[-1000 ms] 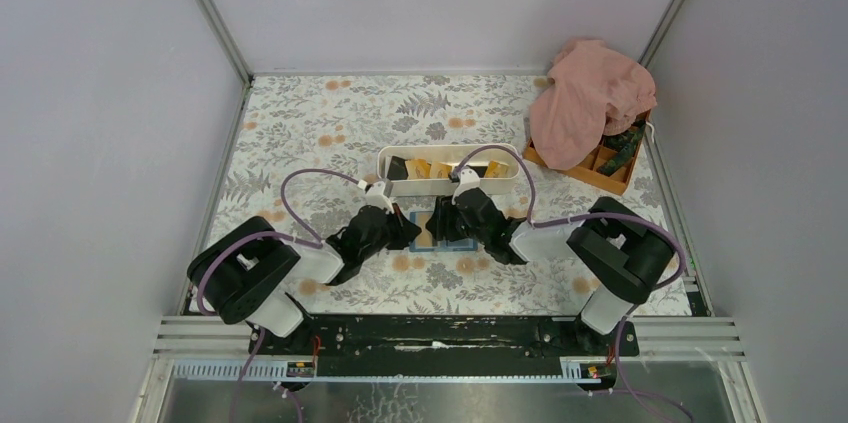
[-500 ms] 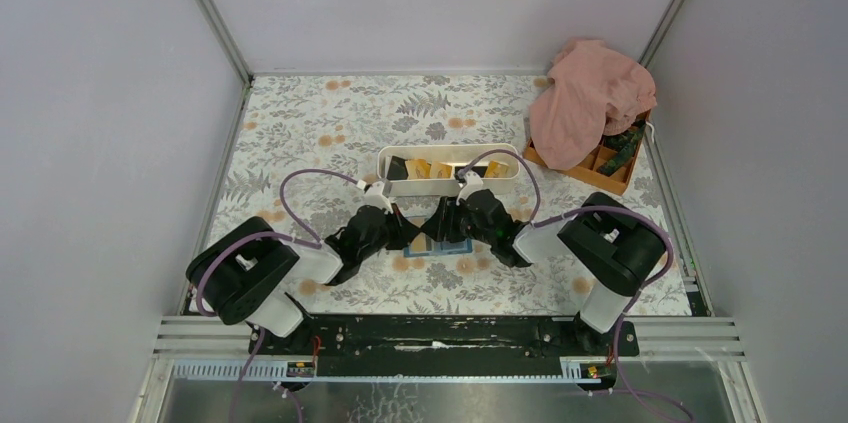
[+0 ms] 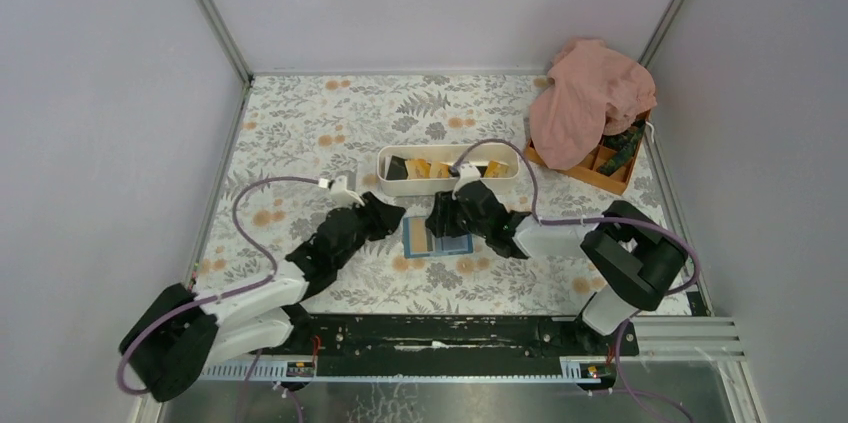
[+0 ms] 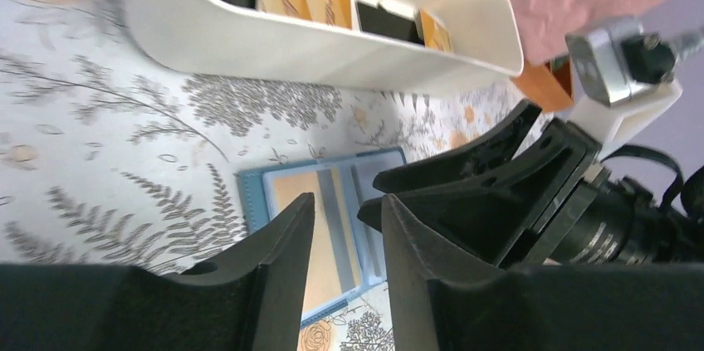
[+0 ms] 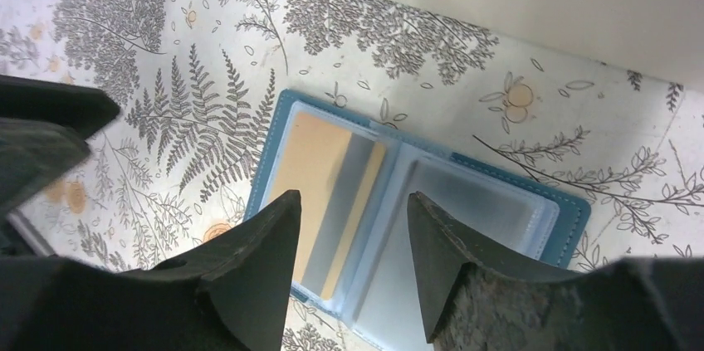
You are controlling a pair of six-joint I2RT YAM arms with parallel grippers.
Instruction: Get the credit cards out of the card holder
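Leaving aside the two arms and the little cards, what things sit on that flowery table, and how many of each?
White tray: 1
Blue card holder: 1
Pink cloth: 1
Orange compartment box: 1
Total: 4

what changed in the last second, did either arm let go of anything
The left gripper has opened and drawn back to the left, off the card holder, its arm swinging down and outward. Nothing sits between its fingers now; what it pinched before cannot be told. The right gripper stays open over the holder, which lies open in the same spot with an orange card in a pocket. White tray and pink cloth unchanged.
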